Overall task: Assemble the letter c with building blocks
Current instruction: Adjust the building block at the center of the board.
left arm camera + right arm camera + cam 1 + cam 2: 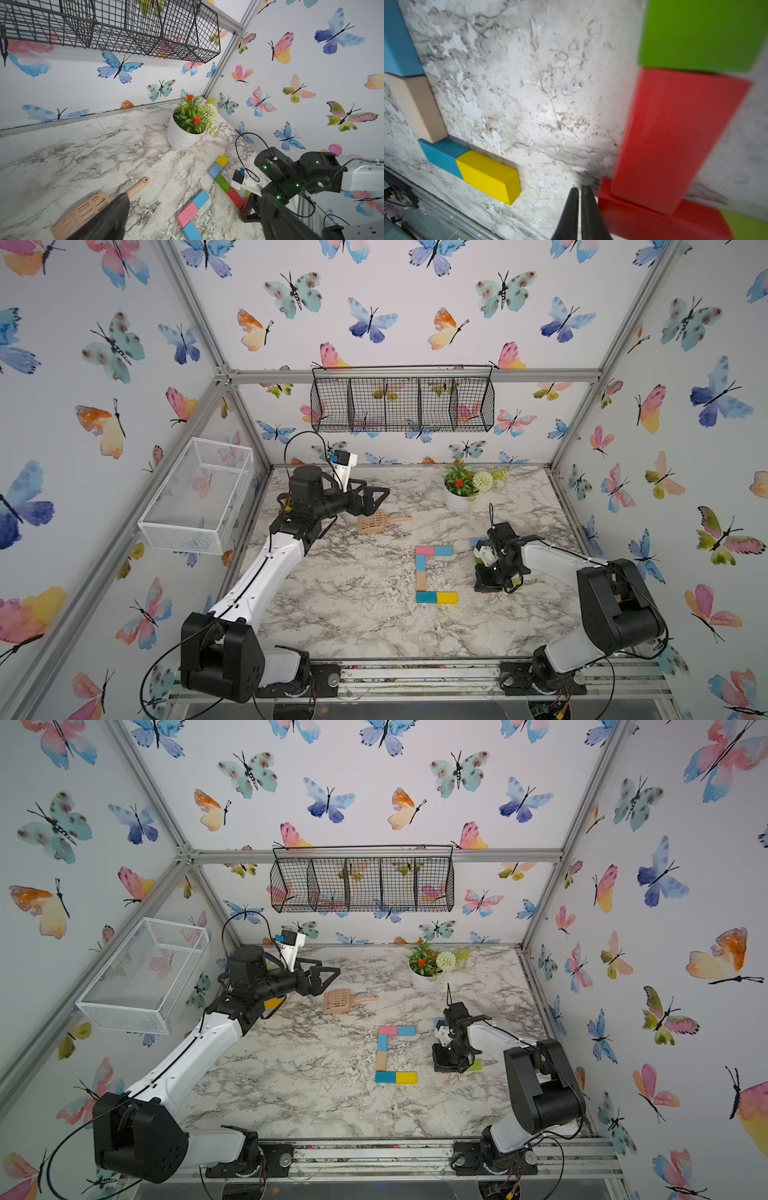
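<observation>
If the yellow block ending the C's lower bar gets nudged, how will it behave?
The yellow block looks rigid, with flat faces and crisp edges, so it should slide rather than roll or tip. It lies flush against the teal block, so a push toward that one would probably shift both.

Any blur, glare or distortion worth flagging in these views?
Right wrist view: red block and green block near the lens are soft, yellow block sharper, bright patch on the table. Left wrist view: gripper fingers blurred. Both top views: wide-angle stretch toward edges.
</observation>
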`<state>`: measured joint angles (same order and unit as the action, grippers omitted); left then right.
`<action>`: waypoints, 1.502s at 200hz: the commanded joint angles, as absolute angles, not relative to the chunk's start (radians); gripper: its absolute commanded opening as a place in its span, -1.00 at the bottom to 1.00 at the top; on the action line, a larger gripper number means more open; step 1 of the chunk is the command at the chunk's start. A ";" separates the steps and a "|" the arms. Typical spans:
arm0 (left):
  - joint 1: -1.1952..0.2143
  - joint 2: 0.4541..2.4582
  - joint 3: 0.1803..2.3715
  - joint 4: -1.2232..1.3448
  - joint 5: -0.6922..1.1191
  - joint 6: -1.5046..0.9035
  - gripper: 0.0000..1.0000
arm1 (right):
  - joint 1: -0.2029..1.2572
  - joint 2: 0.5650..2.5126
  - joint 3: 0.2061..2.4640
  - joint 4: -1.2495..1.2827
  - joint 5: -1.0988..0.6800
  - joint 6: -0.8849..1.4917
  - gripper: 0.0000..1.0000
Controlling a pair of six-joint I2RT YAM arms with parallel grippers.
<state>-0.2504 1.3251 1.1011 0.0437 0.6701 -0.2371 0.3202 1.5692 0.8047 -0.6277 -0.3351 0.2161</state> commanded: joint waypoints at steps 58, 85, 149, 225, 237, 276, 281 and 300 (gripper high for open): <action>-0.245 1.333 1.093 0.058 0.675 -0.242 0.97 | 0.325 1.505 0.831 -0.595 -0.432 0.170 -0.79; -0.245 1.331 1.092 0.058 0.672 -0.239 0.97 | 0.324 1.439 0.854 -0.589 -0.466 0.204 -0.79; -0.245 1.328 1.089 0.058 0.664 -0.231 0.97 | 0.321 1.325 0.971 -0.606 -0.322 0.312 -0.67; -0.246 1.328 1.088 0.058 0.664 -0.231 0.97 | 0.298 1.407 1.026 -0.717 -0.126 0.325 -0.63; -0.245 1.330 1.089 0.058 0.666 -0.231 0.97 | 0.290 1.425 1.027 -0.728 -0.113 0.316 -0.60; -0.245 1.325 1.088 0.058 0.666 -0.232 0.97 | 0.262 1.476 1.016 -0.730 -0.078 0.296 -0.76; -0.245 1.324 1.088 0.058 0.664 -0.232 0.97 | 0.258 1.482 1.015 -0.730 -0.077 0.293 -0.78; -0.246 1.323 1.088 0.057 0.664 -0.231 0.97 | 0.244 1.506 1.004 -0.730 -0.070 0.277 -0.87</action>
<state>-0.2504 1.3270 1.1011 0.0437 0.6689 -0.2359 0.2607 1.4807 1.0088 -0.6991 -0.1097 0.3008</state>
